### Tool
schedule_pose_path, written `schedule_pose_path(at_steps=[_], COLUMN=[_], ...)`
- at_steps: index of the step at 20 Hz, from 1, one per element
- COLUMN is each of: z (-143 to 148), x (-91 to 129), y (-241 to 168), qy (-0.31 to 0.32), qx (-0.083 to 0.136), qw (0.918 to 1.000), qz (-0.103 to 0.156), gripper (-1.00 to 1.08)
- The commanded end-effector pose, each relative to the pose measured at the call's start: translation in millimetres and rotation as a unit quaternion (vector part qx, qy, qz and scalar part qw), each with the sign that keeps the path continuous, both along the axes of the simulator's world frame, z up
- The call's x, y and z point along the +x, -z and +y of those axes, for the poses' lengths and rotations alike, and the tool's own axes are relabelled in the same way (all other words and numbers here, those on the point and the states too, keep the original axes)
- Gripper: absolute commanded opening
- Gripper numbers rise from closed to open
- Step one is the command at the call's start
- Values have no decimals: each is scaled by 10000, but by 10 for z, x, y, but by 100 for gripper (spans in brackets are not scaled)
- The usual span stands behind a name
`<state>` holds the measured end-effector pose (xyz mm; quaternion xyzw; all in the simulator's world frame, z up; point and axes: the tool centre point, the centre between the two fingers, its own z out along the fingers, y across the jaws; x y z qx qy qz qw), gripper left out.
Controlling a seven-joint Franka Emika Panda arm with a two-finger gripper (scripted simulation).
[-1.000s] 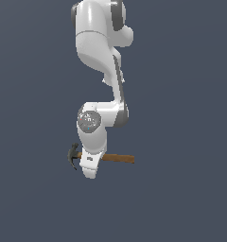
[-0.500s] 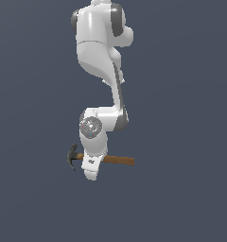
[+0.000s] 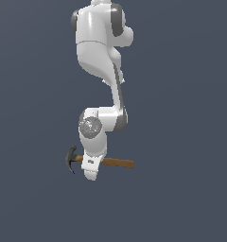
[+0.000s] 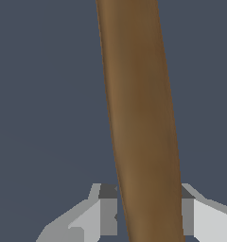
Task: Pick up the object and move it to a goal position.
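Leftmost in the exterior view, the small claw hammer's dark grey metal head (image 3: pixel 71 159) projects past the white arm's gripper (image 3: pixel 91 174); its straight brown wooden handle (image 3: pixel 116 162) emerges rightward, the midsection hidden behind the hand. Wrist view: the handle lies between both grey finger pads (image 4: pixel 108 210), a gap showing at the left one; head out of frame.

The white arm (image 3: pixel 102 71) reaches down over the hammer (image 3: pixel 101 161), its pincer (image 3: pixel 91 172) covering the handle near the dark head.
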<state>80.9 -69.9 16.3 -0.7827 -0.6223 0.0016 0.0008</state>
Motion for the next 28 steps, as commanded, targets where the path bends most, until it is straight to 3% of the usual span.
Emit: schedule_pose_path(at_steps=[1,10,28], z=[0,345,1919], x=[2,23,146], y=[-3,-313,-1741], qy=[2,1,-5], qx=[0,-1,1], qw=[10000,10000,10000], qz=[-4,-4,-10], gripper=[-100,-100,-100])
